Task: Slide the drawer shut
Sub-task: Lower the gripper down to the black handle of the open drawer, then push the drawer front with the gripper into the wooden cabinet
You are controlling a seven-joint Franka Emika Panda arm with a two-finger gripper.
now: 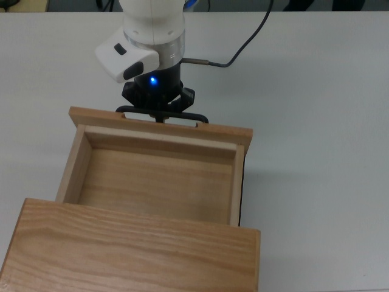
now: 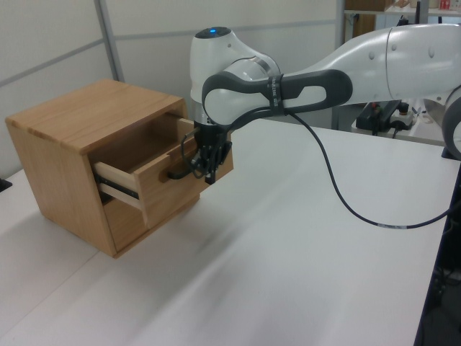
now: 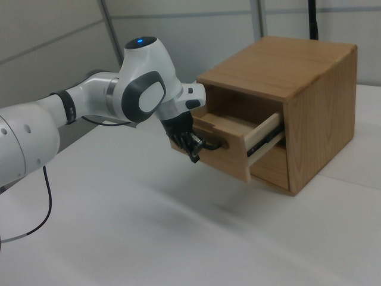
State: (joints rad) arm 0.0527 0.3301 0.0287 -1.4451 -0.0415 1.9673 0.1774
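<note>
Nearest the top view's lower edge I see the cabinet top (image 1: 130, 249), and out from under it the drawer (image 1: 158, 176) stands well open, its tray empty, its slide rail showing in the left view. At its front panel I have the hand (image 1: 159, 113) pressed against the black handle (image 1: 197, 117), fingers pointing down at the bar's middle; they are pinched together. I judge a centred contact suits a straight push, since an off-centre shove could skew the tray on its rails. Beyond lies bare white table (image 1: 316, 73) and the arm's cable (image 1: 243, 45).
</note>
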